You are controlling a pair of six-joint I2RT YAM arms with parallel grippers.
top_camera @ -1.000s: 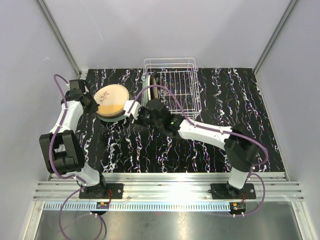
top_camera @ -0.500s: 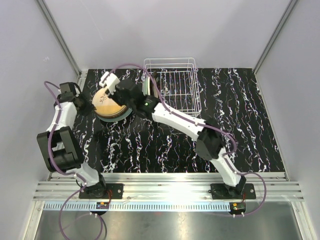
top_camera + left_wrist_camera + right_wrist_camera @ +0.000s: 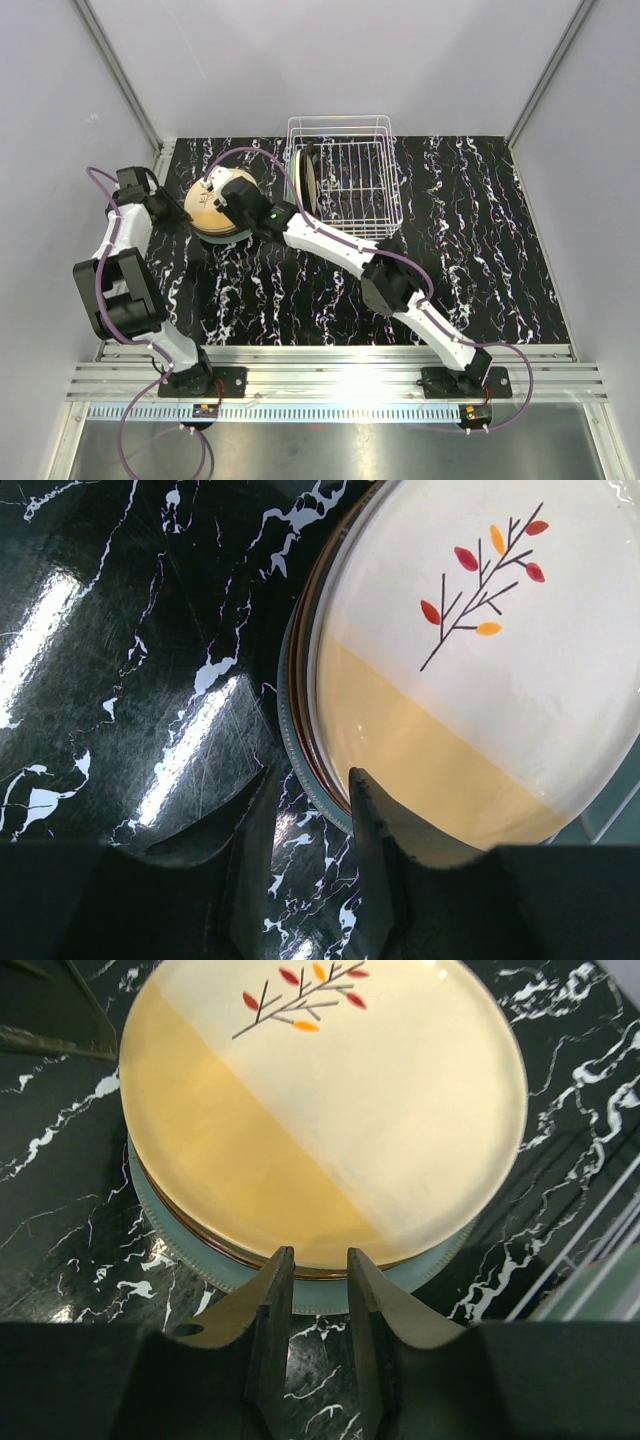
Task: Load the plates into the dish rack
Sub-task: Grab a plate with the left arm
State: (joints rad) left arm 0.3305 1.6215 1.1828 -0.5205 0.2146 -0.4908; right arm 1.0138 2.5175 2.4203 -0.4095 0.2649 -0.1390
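Note:
A stack of plates lies flat on the black marbled table, left of the dish rack. The top plate is cream with a leaf motif and a cream rim. Under it a pale green plate shows its rim. Other plates stand on edge at the rack's left end. My right gripper is open, its fingertips over the stack's near rim. My left gripper is open at the stack's left edge, one finger overlapping the rim and nothing gripped.
The right arm stretches across the table in front of the rack to the stack. White rack wires run close to the stack's right side. Grey walls enclose the table at the back and both sides.
The right arm swung left and down over the plate stack. The left gripper opened and drew back a little to the left of the stack.

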